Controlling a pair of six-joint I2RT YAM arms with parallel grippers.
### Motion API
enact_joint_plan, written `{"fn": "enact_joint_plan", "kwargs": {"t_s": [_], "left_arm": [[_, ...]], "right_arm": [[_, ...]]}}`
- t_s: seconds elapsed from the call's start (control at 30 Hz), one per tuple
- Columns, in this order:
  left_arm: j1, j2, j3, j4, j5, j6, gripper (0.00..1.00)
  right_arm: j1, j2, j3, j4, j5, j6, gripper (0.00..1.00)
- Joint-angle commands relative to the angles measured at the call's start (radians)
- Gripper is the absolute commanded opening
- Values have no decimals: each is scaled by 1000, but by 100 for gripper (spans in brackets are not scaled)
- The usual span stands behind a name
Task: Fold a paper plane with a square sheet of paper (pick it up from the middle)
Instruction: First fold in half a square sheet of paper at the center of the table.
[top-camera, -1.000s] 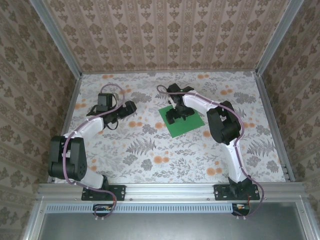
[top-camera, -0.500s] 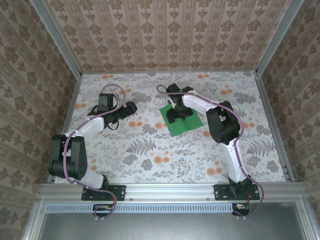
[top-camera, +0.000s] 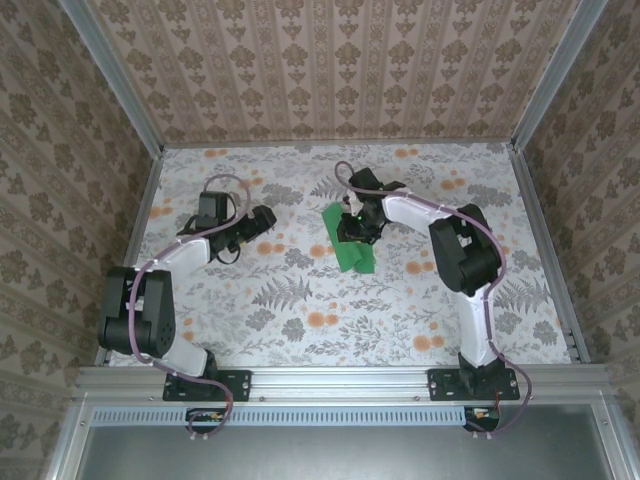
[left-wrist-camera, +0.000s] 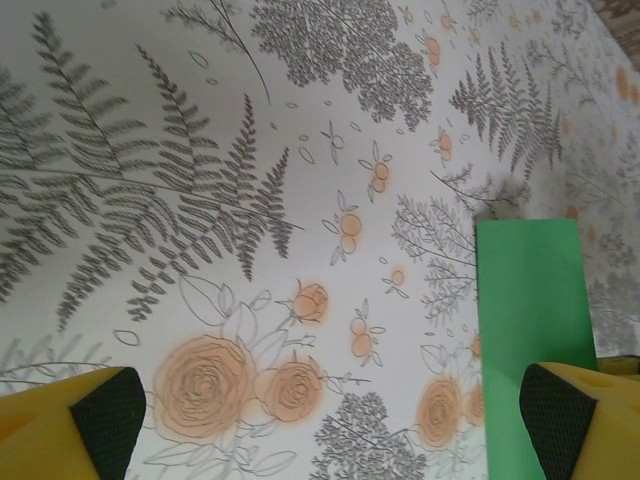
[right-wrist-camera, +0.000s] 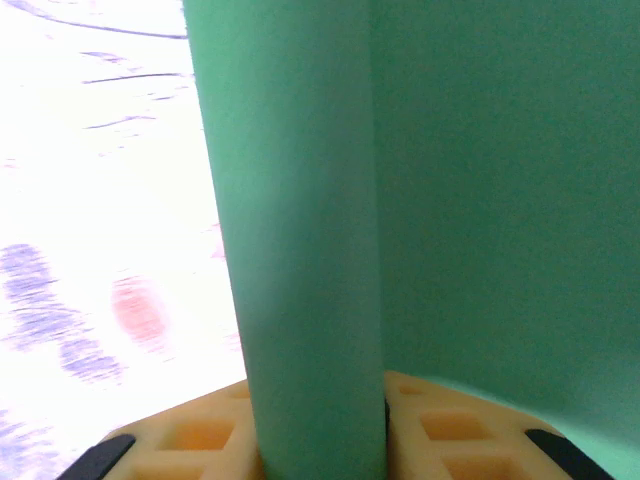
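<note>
The square sheet of paper is bright green and bent up into a narrow fold at mid-table. My right gripper is shut on its middle. In the right wrist view the paper rises as a curved wall straight out of the gripper, pinched between the yellow pads. My left gripper hangs over the table to the paper's left, open with nothing in it. In the left wrist view that gripper has wide-apart fingertips, and the paper lies at the right, beside the right fingertip.
The table carries a floral cloth with ferns and orange roses. Patterned walls and metal rails close it in on three sides. Bare cloth lies in front of the paper and to the right.
The flat sheet has been gathered at its middle and raised into a narrower folded shape by my right gripper. The right arm's elbow swung to the right. The left arm barely moved.
</note>
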Motion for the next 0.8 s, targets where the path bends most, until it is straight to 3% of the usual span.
{"fn": "enact_joint_plan", "kwargs": {"t_s": [0.0,0.17,0.53,0.77], "left_arm": [[-10,-8,-29,84,93,-69,100],[-38,-3,-29,125,166,-98,97],[-163,128,0,265,239,-215,81],[-223,233,65,300,290,-233,66]], "right_arm": [[1,-106,-83,255,-292,208,29],[-5,-162,-217,474,-390,372,29],[-12,-127,-309,376,-201,326,37],[-17,-130,-332,361,-179,306,43]]}}
